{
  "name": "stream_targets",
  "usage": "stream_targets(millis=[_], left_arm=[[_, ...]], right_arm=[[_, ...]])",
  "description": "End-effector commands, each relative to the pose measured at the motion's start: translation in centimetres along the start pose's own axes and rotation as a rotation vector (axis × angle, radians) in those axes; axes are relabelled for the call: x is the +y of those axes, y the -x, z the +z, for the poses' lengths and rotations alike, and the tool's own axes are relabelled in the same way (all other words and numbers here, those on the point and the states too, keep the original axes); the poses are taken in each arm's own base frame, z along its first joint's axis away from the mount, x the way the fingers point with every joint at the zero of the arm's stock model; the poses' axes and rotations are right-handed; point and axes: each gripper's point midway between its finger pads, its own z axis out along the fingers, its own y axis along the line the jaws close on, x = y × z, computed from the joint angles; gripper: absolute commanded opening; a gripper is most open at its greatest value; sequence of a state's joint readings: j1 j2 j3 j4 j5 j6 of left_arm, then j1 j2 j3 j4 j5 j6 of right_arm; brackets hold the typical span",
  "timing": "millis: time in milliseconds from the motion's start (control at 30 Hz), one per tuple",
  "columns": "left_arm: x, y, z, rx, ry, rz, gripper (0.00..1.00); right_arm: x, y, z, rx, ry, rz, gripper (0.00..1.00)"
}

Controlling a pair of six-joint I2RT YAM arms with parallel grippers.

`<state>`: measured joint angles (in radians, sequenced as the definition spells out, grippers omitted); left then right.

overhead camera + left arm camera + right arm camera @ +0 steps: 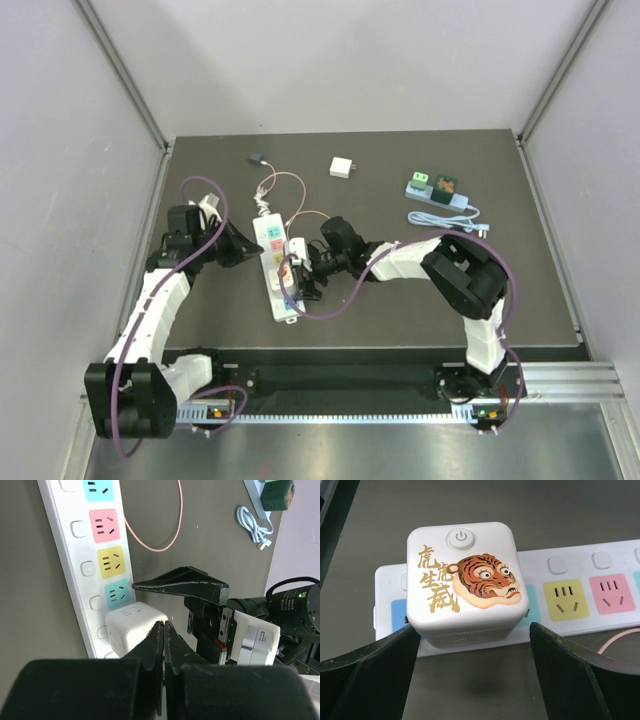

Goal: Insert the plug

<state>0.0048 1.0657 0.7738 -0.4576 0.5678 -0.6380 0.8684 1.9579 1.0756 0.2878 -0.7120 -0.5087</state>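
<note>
**Step in hand.** The plug (462,580) is sitting on the near end of the power strip (272,262), over the socket next to the blue one – the last but one on that end. Judging from this, the insertion is at or close to its final stage: either seating is complete, or one last press is outstanding. The pictures are not showing whether the plug base is lying flush on the strip face.

**Gripper state.**
- The right gripper (474,626) is hovering over the plug with its fingers spread wide, one on each side of the body. Neither is touching it, and nothing is being held.
- The left gripper (164,626) is pointing at the strip from its left side, fingers pressed together with nothing between them. The tips are well above the plug, to its left; they are not touching it.

**Next move.** If the plug is not fully home, a straight push down into the strip is called for, with the strip being braced so it is not sliding. If seated, both arms are free to be drawn clear.

**Appearance of the plug.** A white, rounded cube – the top face is carrying a round power button (460,536), gold characters and an orange tiger head (487,580). The side faces are showing socket slots.
</note>
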Motion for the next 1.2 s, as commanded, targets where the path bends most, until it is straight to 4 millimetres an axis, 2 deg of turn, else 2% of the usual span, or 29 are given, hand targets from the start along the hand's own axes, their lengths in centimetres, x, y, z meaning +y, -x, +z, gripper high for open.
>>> stream_targets(millis=[0, 133, 200, 233, 300, 367, 400, 467, 500, 533, 567, 600, 633, 700, 767, 833, 933, 1000, 1067, 1100, 1167], left_arm=[[-0.4, -0.2, -0.6, -0.02, -0.014, 0.009, 0.0], [-0.6, -0.3, -1.1, -0.019, 0.0, 0.051, 0.0], [-0.8, -0.9, -1.3, -0.002, 0.013, 0.069, 0.0], [-1.0, -0.8, -1.5, -0.003, 0.012, 0.085, 0.0], [-1.0, -1.2, -1.5, 0.017, 0.016, 0.093, 0.0], [-1.2, -1.5, -1.6, 0.034, 0.019, 0.099, 0.0], [-1.4, -1.5, -1.6, 0.037, 0.017, 0.108, 0.0], [-1.6, -1.5, -1.6, 0.042, 0.021, 0.12, 0.0], [-2.2, -1.2, -1.8, 0.036, 0.011, 0.138, 0.0], [-2.3, -1.1, -1.8, 0.036, 0.017, 0.152, 0.0], [-2.5, -0.8, -1.9, 0.036, 0.021, 0.161, 0.0], [-3.2, -0.5, -2.3, 0.037, 0.022, 0.174, 0.0], [-3.1, -0.2, -2.1, 0.04, 0.04, 0.187, 0.0], [-3.7, -0.2, -2.2, 0.045, 0.052, 0.211, 0.0], [-3.7, -0.5, -1.9, 0.055, 0.07, 0.22, 0.0], [-3.5, -1.3, -1.4, 0.076, 0.098, 0.238, 0.0], [-3.0, -2.5, -0.9, 0.104, 0.135, 0.254, 0.0], [-3.2, -3.1, -0.8, 0.117, 0.141, 0.27, 0.0], [-3.4, -3.3, -0.6, 0.123, 0.147, 0.271, 0.0], [-3.8, -3.7, -0.6, 0.131, 0.144, 0.284, 0.0], [-3.7, -3.7, -0.3, 0.129, 0.165, 0.289, 0.0]], right_arm=[[-0.5, 1.7, -1.4, 0.001, -0.022, -0.037, 0.89], [0.0, 3.2, -2.9, -0.018, -0.036, -0.065, 0.93], [0.7, 3.3, -3.5, -0.016, -0.029, -0.076, 0.93], [0.9, 4.3, -4.1, -0.037, -0.035, -0.095, 0.94], [1.5, 4.4, -4.8, -0.042, -0.044, -0.092, 0.94], [1.6, 5.7, -5.8, -0.065, -0.068, -0.107, 0.94], [2.0, 5.5, -6.2, -0.064, -0.069, -0.084, 0.94], [2.0, 7.5, -7.5, -0.128, -0.112, -0.107, 0.94], [2.5, 6.7, -8.0, -0.135, -0.126, -0.056, 0.94], [1.8, 9.2, -9.3, -0.22, -0.184, -0.099, 0.94], [1.8, 9.4, -9.9, -0.242, -0.207, -0.087, 0.95], [1.9, 8.5, -10.5, -0.246, -0.231, -0.039, 0.95], [0.9, 9.7, -11.9, -0.276, -0.317, -0.048, 0.95], [0.3, 9.0, -12.9, -0.265, -0.384, -0.014, 0.94], [-1.2, 9.3, -14.7, -0.272, -0.5, 0.044, 0.95], [-3.7, 8.9, -16.8, -0.264, -0.675, 0.18, 0.95], [-5.4, 8.0, -18.8, -0.208, -0.798, 0.329, 0.96], [-5.9, 7.7, -19.7, -0.201, -0.836, 0.422, 0.96], [-6.1, 7.9, -20.5, -0.218, -0.862, 0.436, 0.96], [-6.0, 7.4, -20.8, -0.227, -0.882, 0.463, 0.97], [-6.0, 8.0, -21.8, -0.276, -0.906, 0.466, 0.98]])
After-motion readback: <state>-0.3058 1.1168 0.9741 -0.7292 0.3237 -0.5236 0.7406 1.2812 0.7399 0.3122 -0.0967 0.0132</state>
